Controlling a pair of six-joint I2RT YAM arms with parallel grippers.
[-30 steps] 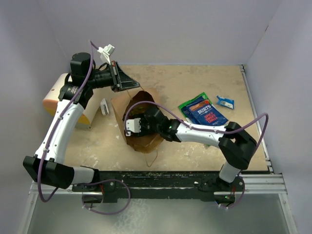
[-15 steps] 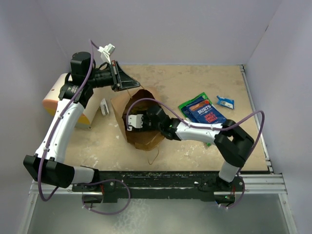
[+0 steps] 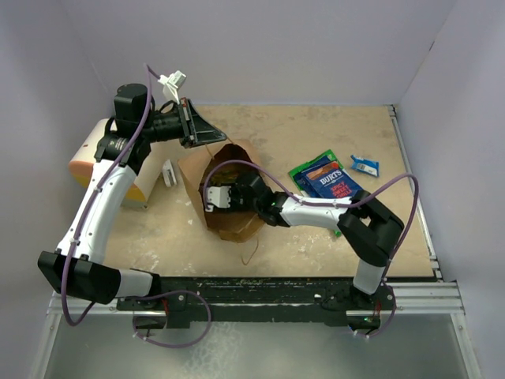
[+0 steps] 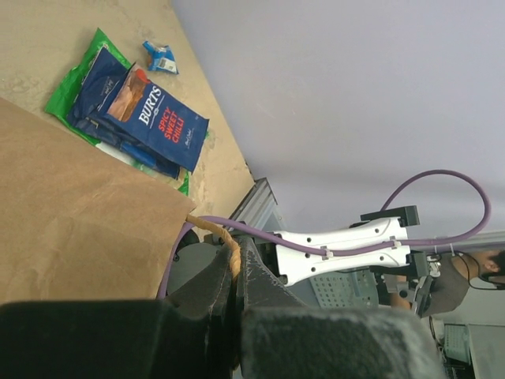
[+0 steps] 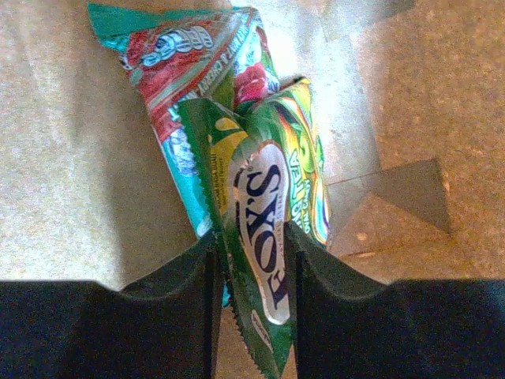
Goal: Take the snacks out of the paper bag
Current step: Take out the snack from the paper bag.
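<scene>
paper bag (image 4: 71, 213) matt brown kraft, handle (image 4: 225, 237) twisted paper; green packet (image 5: 264, 197) and teal-red packet (image 5: 173, 55) glossy crinkly foil (serrated edges); table (image 3: 300, 134) matt, mottled, rough-looking.

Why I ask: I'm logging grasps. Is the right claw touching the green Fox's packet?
Touching. The right wrist view shows the green Fox's packet pinched between both fingers of the right claw, no gap.

Mottled beige desk (image 3: 316, 134). The bag (image 3: 234, 227) lies just off centre toward 9 o'clock. Green packet (image 3: 297, 175) at 3 o'clock, small blue packet (image 3: 364, 165) beyond at 2. White block (image 3: 169, 173) beside the bag at 9 o'clock. Cream cylinder (image 3: 88, 162) at the desk's 9 o'clock edge.
</scene>
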